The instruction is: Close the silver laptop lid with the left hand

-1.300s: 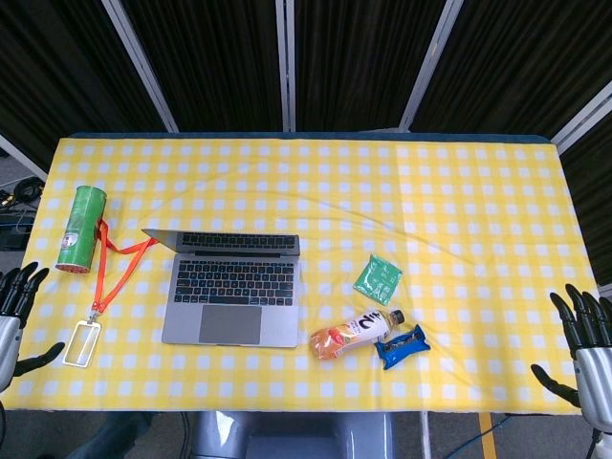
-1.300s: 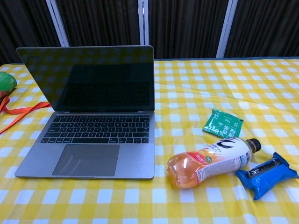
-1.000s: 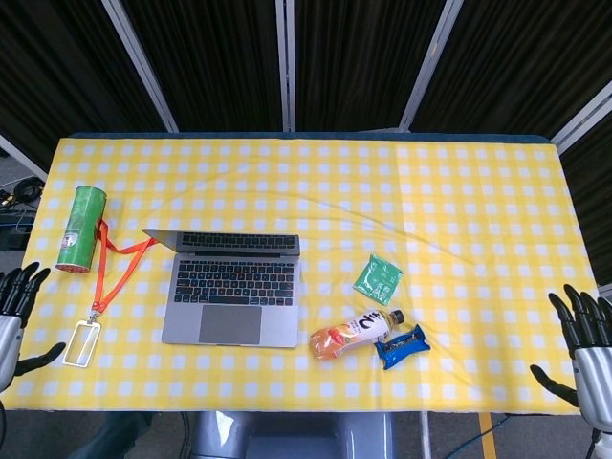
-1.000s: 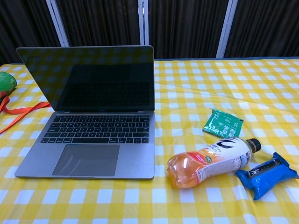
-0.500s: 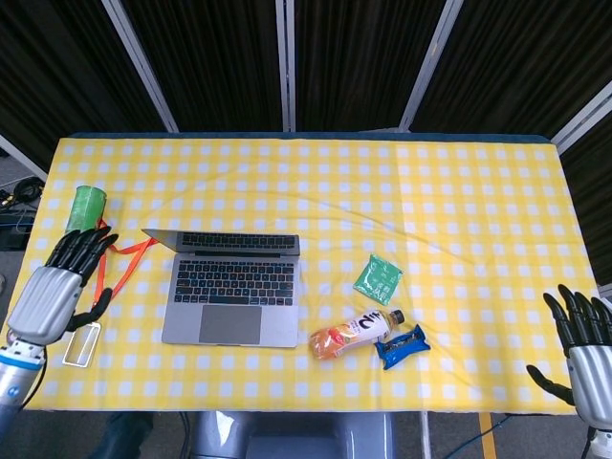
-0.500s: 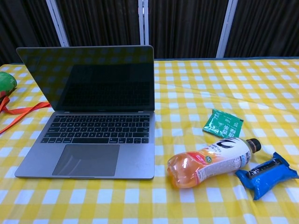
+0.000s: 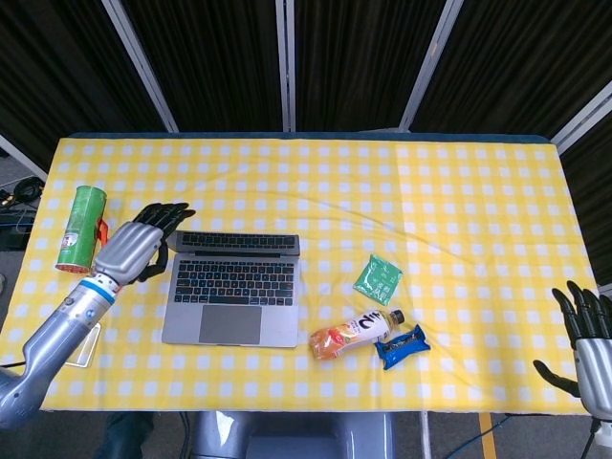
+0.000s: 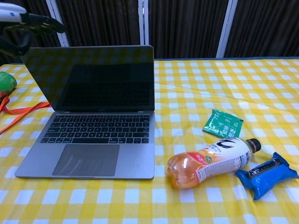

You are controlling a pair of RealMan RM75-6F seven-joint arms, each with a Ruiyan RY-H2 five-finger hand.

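The silver laptop (image 7: 234, 285) (image 8: 93, 126) stands open on the yellow checked table, its dark screen (image 8: 91, 78) upright and facing me. My left hand (image 7: 142, 241) (image 8: 28, 25) hovers at the lid's upper left corner, fingers together and half curled and holding nothing; whether it touches the lid I cannot tell. My right hand (image 7: 588, 344) hangs open past the table's right front corner, far from the laptop.
A green can (image 7: 79, 228) and an orange lanyard with a badge (image 7: 84, 344) lie left of the laptop. To its right sit a green sachet (image 7: 378, 279), an orange drink bottle (image 7: 356, 333) and a blue snack pack (image 7: 402, 346).
My left hand came down a little from the table's left front edge and swung right and forward to the lid's top left corner. The laptop and right hand stayed in place.
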